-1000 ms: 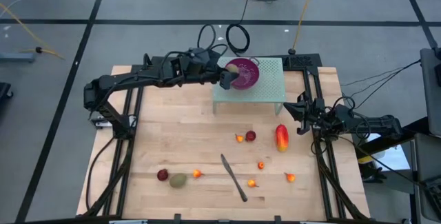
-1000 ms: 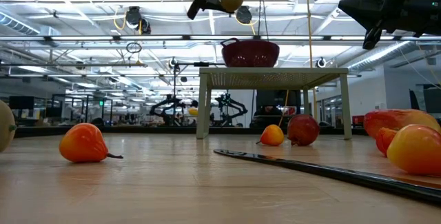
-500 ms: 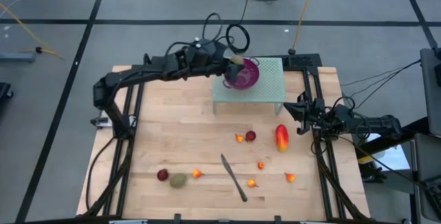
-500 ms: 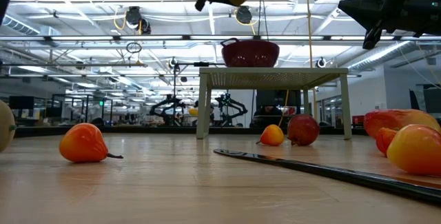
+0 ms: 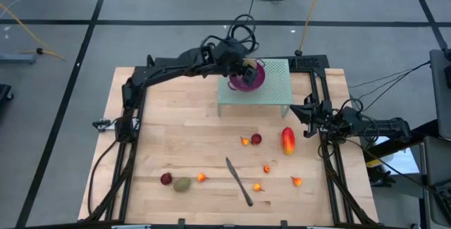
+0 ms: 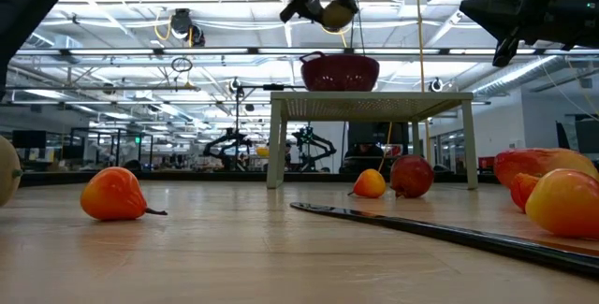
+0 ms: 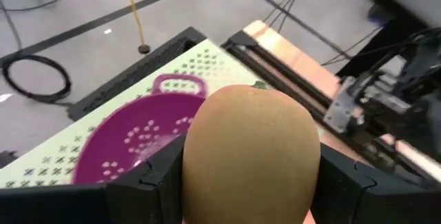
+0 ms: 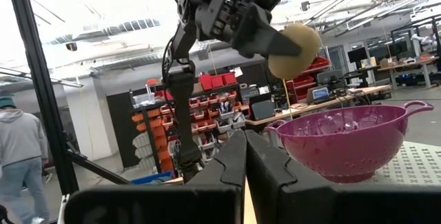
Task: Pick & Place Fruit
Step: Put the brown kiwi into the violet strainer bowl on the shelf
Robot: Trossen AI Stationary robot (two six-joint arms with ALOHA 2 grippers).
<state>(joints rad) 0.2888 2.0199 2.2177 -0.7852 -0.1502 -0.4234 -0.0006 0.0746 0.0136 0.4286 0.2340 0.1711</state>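
My left gripper hangs over the purple perforated bowl, shut on a round, pale tan fruit; the low view shows the fruit well above the bowl. The bowl stands on a pale perforated stand. On the wood lie the red-yellow mango, a kiwi, dark red round fruits and several tiny orange-red ones. My right gripper waits shut at the table's right edge, beside the mango. My left gripper pinches the pale fruit between its two fingers, one on each side of it. The fingers slant down from the table's left toward the bowl. The pale fruit is lifted clear, above the bowl's rim.
A long dark-handled knife lies near the table's near edge among the small fruits. Dark frame rails run along both sides of the table. A person stands in the room beyond.
My left gripper has carried the pale fruit toward the table's right, from beside the bowl's left rim to a spot over the bowl, staying shut on it. The right arm and the fruit on the table have kept still.
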